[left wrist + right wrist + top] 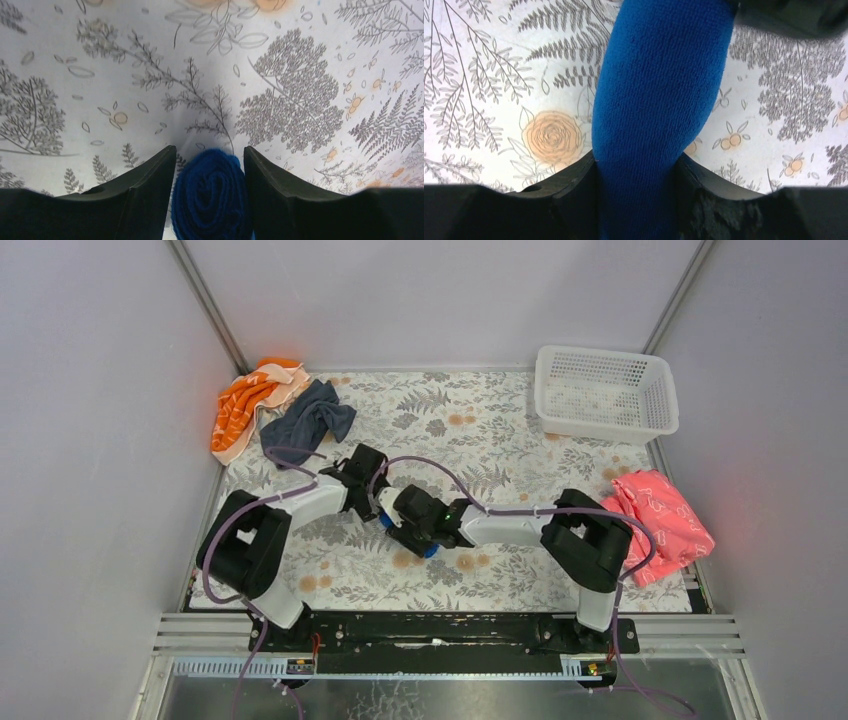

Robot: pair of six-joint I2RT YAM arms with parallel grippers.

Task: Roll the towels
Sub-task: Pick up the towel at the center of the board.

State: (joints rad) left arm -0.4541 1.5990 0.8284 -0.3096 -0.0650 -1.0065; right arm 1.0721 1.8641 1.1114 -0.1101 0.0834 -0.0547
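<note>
The blue towel [659, 90] lies near the middle of the table, rolled into a thick tube, with both arms meeting over it. The right wrist view shows the roll from the side, running away from the camera across the flowered tablecloth [484, 75]. It is pinched narrower where it passes between the fingers, so the right claw [636, 160] is clenched on the roll. The left wrist view gives what that one cannot: the roll's end, face on, with the spiral of wound layers plain to see. There the left claw [210, 150] has a dark finger [150, 180] close against each side of that end. Whether the fingers press on the towel or only stand beside it cannot be told. From above, almost all of this is hidden, since the two wrists cover the roll and only a small patch of blue peeps out under the right one. The overhead view alone shows the rest of the table. The grey towel [305, 420] lies crumpled and unrolled towards the far left, touching an orange striped cloth [245, 405] bunched in the far left corner. A white plastic basket [605, 390] stands at the far right corner. A pink cloth [660, 520] lies in a heap at the right edge, beside the right arm.
</note>
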